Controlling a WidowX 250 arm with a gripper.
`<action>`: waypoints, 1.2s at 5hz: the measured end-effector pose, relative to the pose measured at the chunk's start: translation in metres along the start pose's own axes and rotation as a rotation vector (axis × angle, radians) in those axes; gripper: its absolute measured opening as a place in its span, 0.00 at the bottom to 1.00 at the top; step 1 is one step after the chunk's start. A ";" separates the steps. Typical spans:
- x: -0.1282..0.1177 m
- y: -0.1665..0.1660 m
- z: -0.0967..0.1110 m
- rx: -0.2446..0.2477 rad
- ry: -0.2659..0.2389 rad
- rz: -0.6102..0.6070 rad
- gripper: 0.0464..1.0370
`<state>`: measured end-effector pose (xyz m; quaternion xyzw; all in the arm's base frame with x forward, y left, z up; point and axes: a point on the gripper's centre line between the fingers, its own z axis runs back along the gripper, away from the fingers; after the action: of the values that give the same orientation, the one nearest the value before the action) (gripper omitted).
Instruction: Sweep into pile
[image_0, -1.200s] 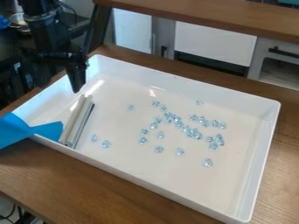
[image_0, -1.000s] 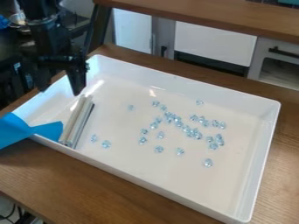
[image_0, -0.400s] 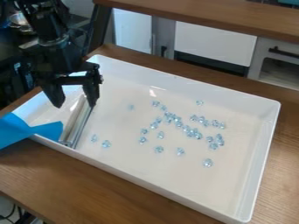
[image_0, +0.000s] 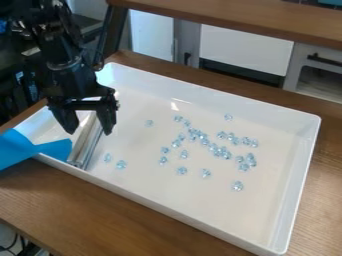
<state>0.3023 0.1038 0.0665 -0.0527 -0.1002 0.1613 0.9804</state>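
Slippage is the first fault to guard against: the gripper hangs above the left edge of the tray, its fingers spread apart about the upper part of the silvery bar, which you should treat as the likely sweeping tool. The bar lies along the left edge, its lower end close to the near edge. You cannot confirm contact from this angle; if you close off-centre, the smooth bar may roll or twist. If you descend too far to the left, a fingertip may strike the tray wall. The blue piece lapping over the rim beside the bar's lower end may snag during lift-out. Once sweeping begins, a bar carried too high will ride over the clear blue beads, loosely clustered between the tray's middle and its right edge; too fast a stroke may scatter them. Note the two strays just right of the bar: a low pass may trap them beneath it. The tray is white and glossy, with glare toward the far edge, and rests on a wood-grained counter. Beyond it you have pale cabinet fronts under a wooden ledge; cables show at lower left.
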 end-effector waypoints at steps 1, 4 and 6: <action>-0.003 0.002 -0.005 0.008 0.004 -0.033 0.96; -0.017 0.009 -0.024 0.043 0.050 -0.031 0.62; -0.027 0.001 -0.026 0.022 0.068 -0.042 0.35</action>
<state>0.2825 0.0936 0.0363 -0.0452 -0.0659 0.1400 0.9869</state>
